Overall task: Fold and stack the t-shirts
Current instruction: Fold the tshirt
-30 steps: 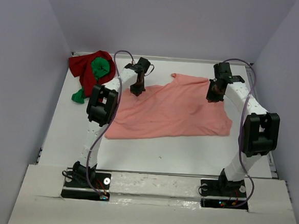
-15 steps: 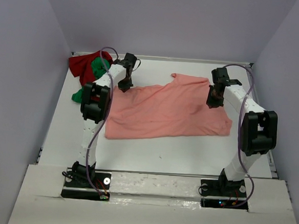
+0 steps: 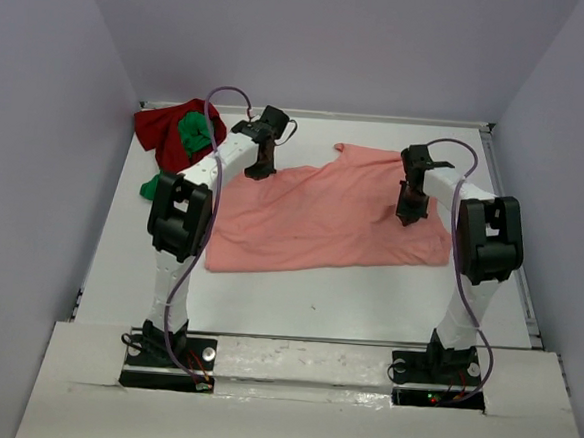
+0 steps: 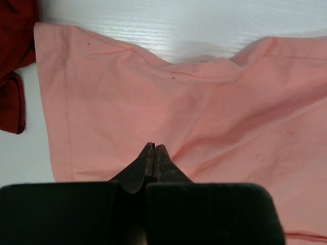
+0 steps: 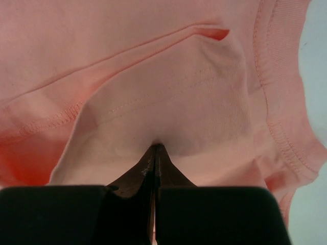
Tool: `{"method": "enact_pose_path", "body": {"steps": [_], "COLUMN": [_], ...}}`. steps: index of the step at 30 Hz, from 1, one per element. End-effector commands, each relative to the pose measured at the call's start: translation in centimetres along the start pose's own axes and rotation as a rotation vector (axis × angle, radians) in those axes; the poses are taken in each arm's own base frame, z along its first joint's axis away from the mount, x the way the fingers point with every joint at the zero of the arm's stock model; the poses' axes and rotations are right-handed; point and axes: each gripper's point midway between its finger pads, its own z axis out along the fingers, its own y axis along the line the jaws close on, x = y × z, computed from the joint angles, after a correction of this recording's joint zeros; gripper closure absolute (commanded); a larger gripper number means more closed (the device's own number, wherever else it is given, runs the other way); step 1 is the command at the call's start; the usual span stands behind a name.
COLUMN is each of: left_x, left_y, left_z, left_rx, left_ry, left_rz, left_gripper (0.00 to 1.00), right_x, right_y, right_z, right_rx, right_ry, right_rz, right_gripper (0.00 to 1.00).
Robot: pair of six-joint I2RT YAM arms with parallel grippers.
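A: What lay where?
B: The pink shirt [image 3: 332, 217] was spread on the table [image 3: 316, 301]; the red shirt [image 3: 158, 129] and green shirt [image 3: 193, 132] were bunched at the far left corner.
A: The grippers?
B: The left gripper [image 3: 260, 169] and right gripper [image 3: 407, 215] each pinched the pink shirt.

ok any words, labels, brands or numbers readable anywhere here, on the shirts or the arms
None: no readable text in any view.
The salmon-pink t-shirt is plain cloth; no print or tag shows.
The dark red t-shirt and green t-shirt are bunched and show no lettering.
The left arm and right arm carry no legible marking.
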Motion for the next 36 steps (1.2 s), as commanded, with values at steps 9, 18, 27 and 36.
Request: {"method": "enact_pose_path", "body": {"steps": [9,18,27,36], "left_x": [4.9,11.5,15.6,18.0], "left_y": [-1.5,-2.0,-0.6,-1.8], "left_z": [-2.1,-8.7,-9.4,-7.2], "left_rx": [0.080,0.146,0.126,0.152], "left_ry": [0.046,0.023,0.056,0.117], "left_rz": [0.030,0.008,-0.003,0.020], "left_gripper": [1.00,1.00,1.00,1.00], "right_x": [-2.0,-1.6,-1.2,-0.6], "right_y": [0.1,0.5,0.5,1.0], "right_z": [0.0,0.9,1.5,1.3], "right_rx": [0.025,0.018,0.029,-0.008], "right_ry": [-0.074,-0.044,-0.024,-0.008], "right_rz": [-0.005,-0.009,-0.008,0.007], "right_gripper": [1.00,1.00,1.00,1.00]}}
